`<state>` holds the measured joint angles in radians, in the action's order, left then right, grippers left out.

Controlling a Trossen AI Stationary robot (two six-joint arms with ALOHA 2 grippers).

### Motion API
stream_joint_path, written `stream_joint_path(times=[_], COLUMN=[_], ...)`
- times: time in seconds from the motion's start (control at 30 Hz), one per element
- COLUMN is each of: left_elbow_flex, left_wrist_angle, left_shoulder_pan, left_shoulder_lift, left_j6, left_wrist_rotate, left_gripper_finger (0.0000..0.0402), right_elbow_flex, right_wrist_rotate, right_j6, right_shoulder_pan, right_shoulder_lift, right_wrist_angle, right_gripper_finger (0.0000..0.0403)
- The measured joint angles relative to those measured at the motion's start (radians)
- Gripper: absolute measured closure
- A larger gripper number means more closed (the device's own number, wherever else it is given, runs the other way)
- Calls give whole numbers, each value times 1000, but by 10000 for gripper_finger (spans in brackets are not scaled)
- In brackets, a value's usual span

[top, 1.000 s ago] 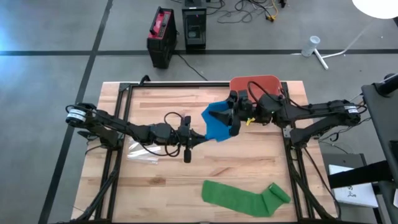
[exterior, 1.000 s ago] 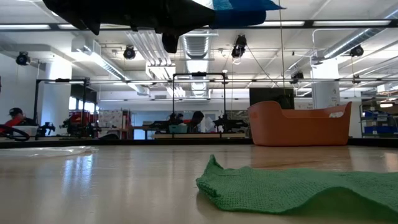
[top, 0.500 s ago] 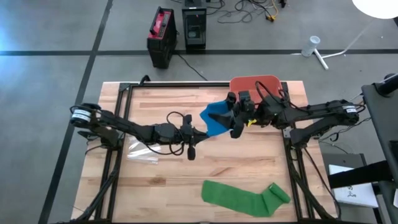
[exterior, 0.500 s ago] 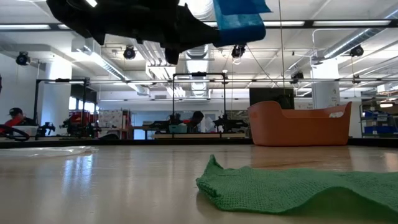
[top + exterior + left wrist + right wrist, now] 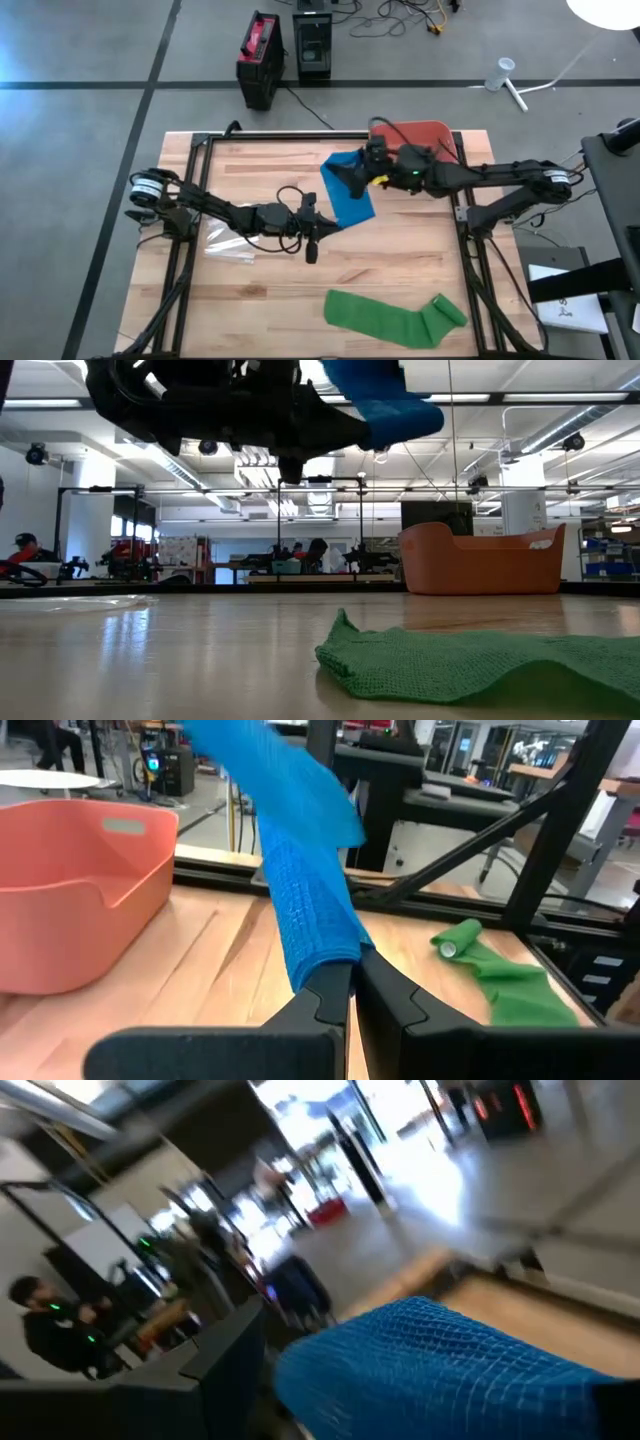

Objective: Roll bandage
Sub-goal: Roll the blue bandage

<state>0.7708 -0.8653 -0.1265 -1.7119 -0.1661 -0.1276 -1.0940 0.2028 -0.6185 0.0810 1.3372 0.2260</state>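
Slippage is looming: left gripper [image 5: 352,982] is pinching the blue bandage [image 5: 347,190] aloft over the table's [image 5: 260,300] middle, while right gripper [image 5: 352,172] is standing spread beside it.

high: overhead, down | low: tabletop, level | wrists: close, forward
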Motion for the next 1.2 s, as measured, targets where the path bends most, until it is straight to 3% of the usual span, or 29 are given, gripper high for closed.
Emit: stream_joint_path(times=[0.3,0.5,0.63,0.73,0.9,0.97,1.1,1.2], left_elbow_flex=[1,4,12,12,15,24,33,34], left_wrist_angle=[30,17,47,78,81,79,83,89], left_shoulder_pan=[-2,-5,-17,-35,-78,-93,-116,-118], left_shoulder_lift=[-1,-1,0,0,0,0,0,0], left_j6=[-1,-12,25,106,203,202,193,205], left_wrist_rotate=[7,124,141,150,151,146,107,93], left_gripper_finger=[401,401,401,401,401,401,401,401], right_elbow_flex=[9,9,10,8,8,9,9,7], right_wrist_rotate=[-23,-34,-197,-361,-385,-421,-617,-562], right_j6=[-44,-85,-234,-232,-149,-118,-94,-231], right_shoulder_pan=[12,19,11,-17,-28,-26,-54,-72], right_shoulder_lift=[97,140,155,149,131,117,89,77], right_wrist_angle=[-52,-131,-149,-163,-299,-272,-81,20], right_gripper_finger=[145,120,103,94,93,93,93,93])
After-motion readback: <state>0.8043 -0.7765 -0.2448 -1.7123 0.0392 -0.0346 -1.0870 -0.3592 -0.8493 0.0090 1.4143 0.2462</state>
